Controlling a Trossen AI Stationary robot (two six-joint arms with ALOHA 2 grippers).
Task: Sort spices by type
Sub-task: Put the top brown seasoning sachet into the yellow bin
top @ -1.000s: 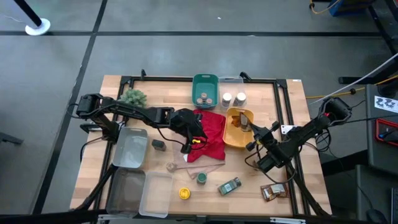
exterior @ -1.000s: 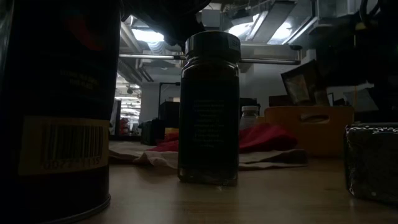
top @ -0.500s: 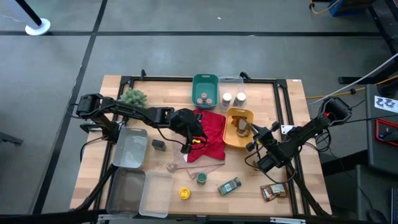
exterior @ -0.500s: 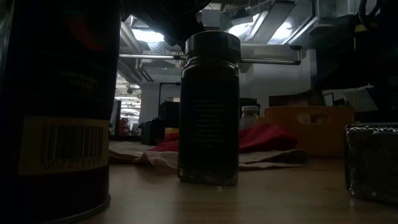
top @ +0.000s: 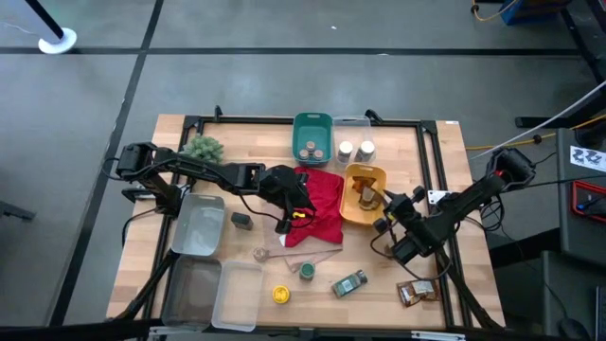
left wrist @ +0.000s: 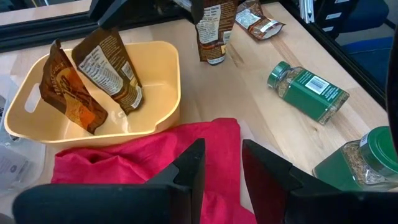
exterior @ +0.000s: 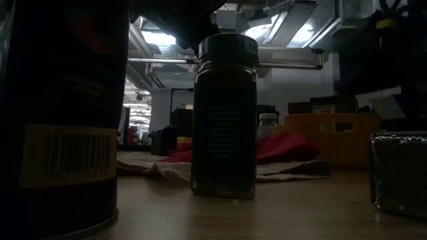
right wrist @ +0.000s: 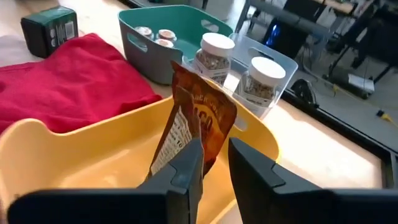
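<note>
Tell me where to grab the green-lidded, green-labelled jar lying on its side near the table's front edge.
Grip the green-lidded, green-labelled jar across the middle of its body, coming straight down, fingers astride its long axis. It lies flat on the wooden table, with bare wood on both sides. Being round, it would likely roll if nudged sideways.

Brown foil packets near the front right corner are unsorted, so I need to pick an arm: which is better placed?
Right. Its end effector hovers beside the yellow bin, nearer those packets; the left end effector sits over the red cloth.

dark can (exterior: 60, 113) cut off at the low view's left edge, arms hidden in shadow overhead
</note>
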